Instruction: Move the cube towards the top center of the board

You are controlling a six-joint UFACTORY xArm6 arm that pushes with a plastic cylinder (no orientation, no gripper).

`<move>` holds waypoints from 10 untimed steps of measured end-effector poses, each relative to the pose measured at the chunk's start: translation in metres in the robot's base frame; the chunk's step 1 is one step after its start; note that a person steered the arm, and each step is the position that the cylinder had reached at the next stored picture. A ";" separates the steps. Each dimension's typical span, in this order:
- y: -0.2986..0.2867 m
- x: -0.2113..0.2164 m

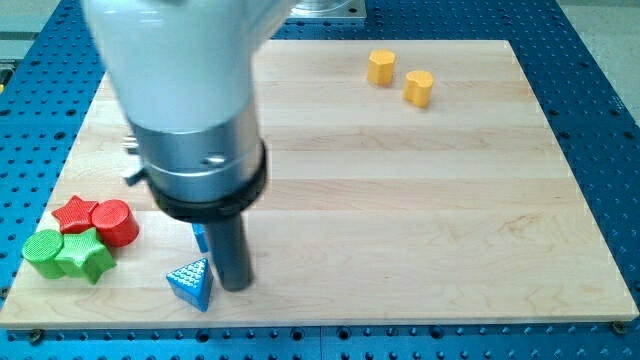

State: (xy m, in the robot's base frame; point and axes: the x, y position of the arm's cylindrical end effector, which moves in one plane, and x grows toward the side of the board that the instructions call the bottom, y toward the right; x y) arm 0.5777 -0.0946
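Camera view takes in the wooden desk (420,200), whose four edges all show against the blue perforated surface around it. Most of its middle and the view's right lie open, so the way to the top centre is free of blocks. The arm (180,100), white above and silver with a black collar below, fills the view's upper left and hides part of the desk's left side. From the collar the dark rod drops to my tip (237,287), which stands near the desk's bottom edge; it is a bare rod with nothing clasped in it. The blue triangle (190,283) lies just left of my tip, close to the bottom edge. The blue cube (200,238) sits just above the triangle, tight against the rod's left side and mostly hidden behind it, so only a sliver shows and I cannot tell whether they touch. Bunched by the left edge are the red star (75,213), red cylinder (115,222), green star (87,256) and green cylinder (42,251), touching one another. Near the top edge, right of centre, two yellow blocks (380,66) (418,87) stand close together.
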 end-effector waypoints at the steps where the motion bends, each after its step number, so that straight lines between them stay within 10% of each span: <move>1: -0.002 -0.086; 3: -0.035 -0.030; 6: -0.046 -0.125; 9: 0.067 -0.247; 10: 0.112 -0.166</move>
